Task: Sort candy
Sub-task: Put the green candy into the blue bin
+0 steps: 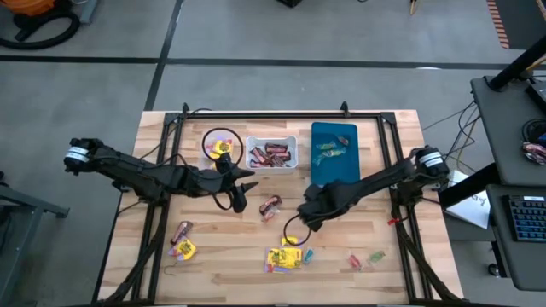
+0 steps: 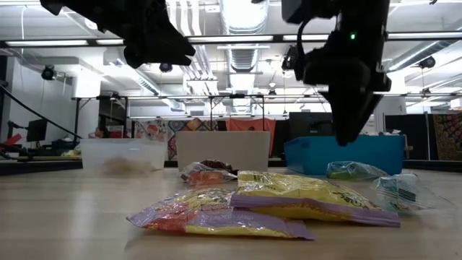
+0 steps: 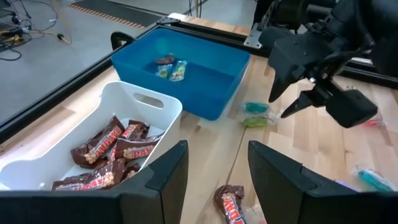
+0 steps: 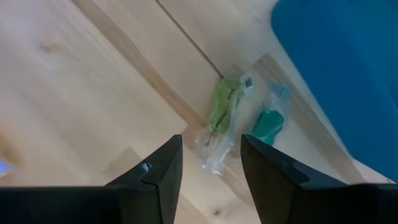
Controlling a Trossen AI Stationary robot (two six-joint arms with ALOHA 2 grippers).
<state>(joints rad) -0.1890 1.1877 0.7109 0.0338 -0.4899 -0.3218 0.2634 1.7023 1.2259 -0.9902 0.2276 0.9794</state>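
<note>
Your right pincer hangs open and empty over the table, its two fingers straddling a green wrapped sweet that lies with a teal one just beside the blue bin. That stance suits a straight drop onto the green piece, and since the blue bin already holds small green and teal pieces, the short carry to it is probably why this arm works on that side.

Your left pincer is open too, holding nothing, poised above a dark brown-red bar that lies loose on the table close to the white bin. That bin is filled with bars of the same kind, so the loose one most likely belongs there.

Farther out, the clear round bin at the far left holds a yellow packet, which suggests yellow goes there. A heap of yellow packets sits near the table's front edge, more lie at the front left, and a few small red and green pieces rest at the front right. Much candy is not yet sorted.
</note>
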